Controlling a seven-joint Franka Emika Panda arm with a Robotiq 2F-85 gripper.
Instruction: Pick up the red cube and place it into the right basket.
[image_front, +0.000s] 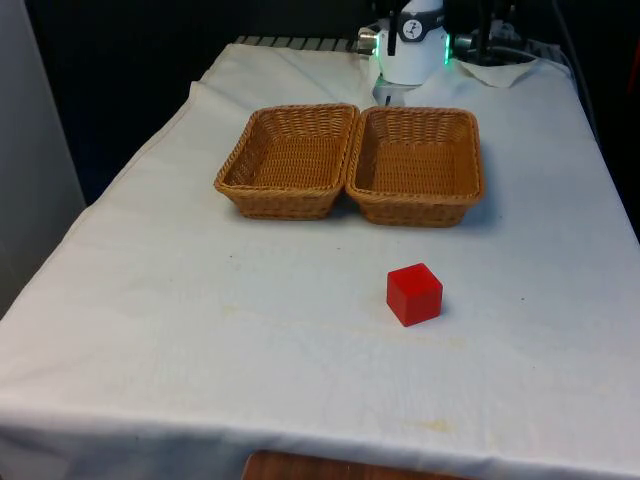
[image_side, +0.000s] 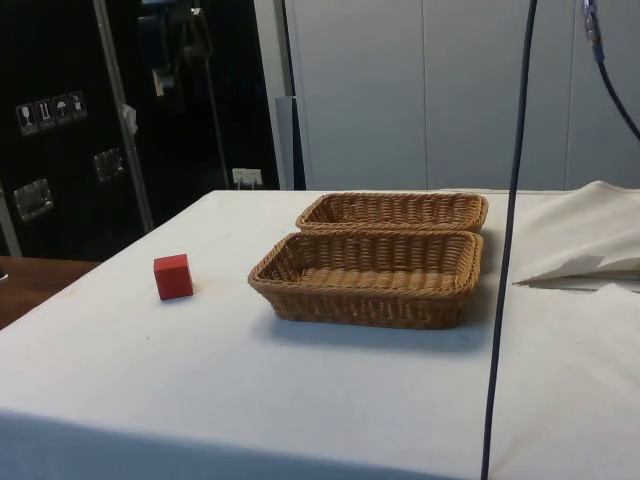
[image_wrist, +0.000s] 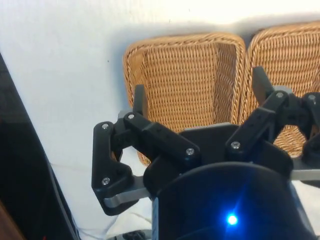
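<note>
Gripper (image_wrist: 200, 100): fingers spread wide, empty, hanging high above the two wicker baskets near the robot's end of the table.
Red cube (image_front: 414, 294): far from the gripper, out on the white cloth (image_front: 150, 330) beyond the baskets on the side away from the robot; untouched, resting flat, turned a little askew to the table edges.
Right basket (image_front: 288, 161): below the gripper, on the front view's right, touching the left basket (image_front: 416, 165) along one long rim; nothing inside.
Step in hand: reach for the cube, not yet begun.
Approach: carry over the baskets, clear of their rims, then descend straight down with the cube centred between the fingers.
Wrist turn: rotate to match the cube's skew, so both pads meet flat faces rather than corners.
Grip depth: low enough to catch the faces' middle, short of pressing the cloth.
Risk: a corner grip likely to twist or nudge the cube away.
</note>
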